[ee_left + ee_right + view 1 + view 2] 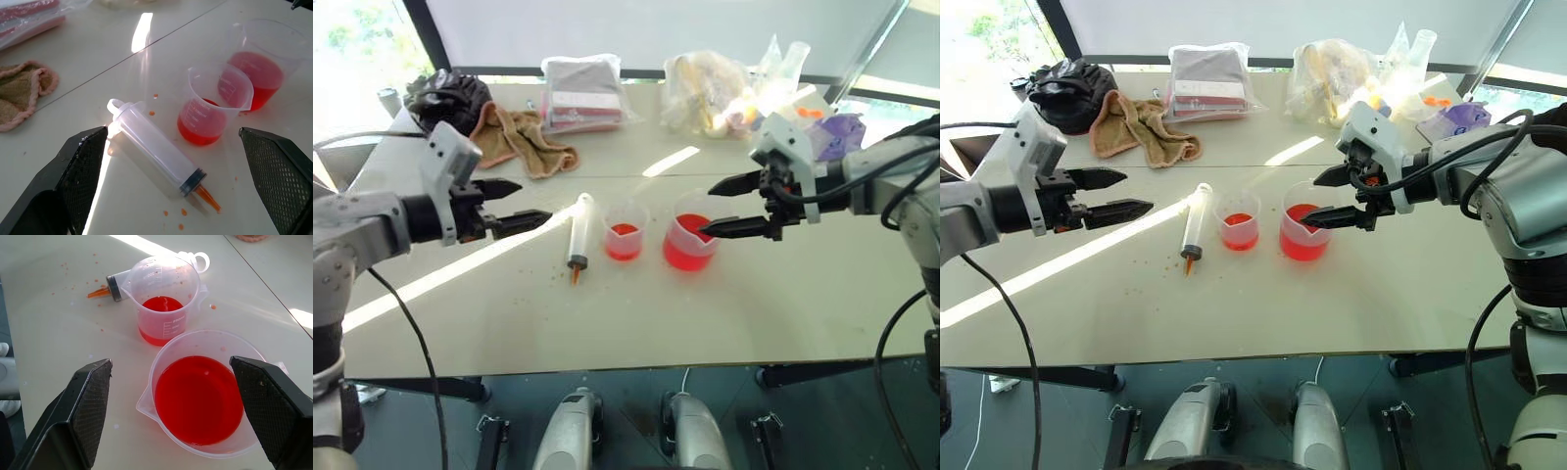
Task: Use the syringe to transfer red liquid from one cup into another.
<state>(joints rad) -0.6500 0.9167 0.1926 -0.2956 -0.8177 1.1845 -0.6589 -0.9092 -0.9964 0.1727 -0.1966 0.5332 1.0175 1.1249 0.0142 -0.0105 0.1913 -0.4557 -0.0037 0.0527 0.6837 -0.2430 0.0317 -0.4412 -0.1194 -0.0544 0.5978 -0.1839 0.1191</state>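
Observation:
The syringe (578, 235) lies flat on the white table (783, 304), empty, its orange tip (208, 198) toward the front edge. Just to its right stands the smaller cup (625, 233) with a little red liquid (200, 137) in its bottom. Right of that is the larger spouted cup (690, 240), about half full of red liquid (198, 399). My left gripper (530, 203) hovers open left of the syringe, pointing at it. At the larger cup's right side my right gripper (707, 210) is open above the rim, holding nothing.
Along the table's back lie a black bag (445, 98), a brown towel (524, 137), a clear bag of packets (582, 93) and a bag of mixed items (710, 93). Red droplets (182, 211) spot the table near the syringe tip.

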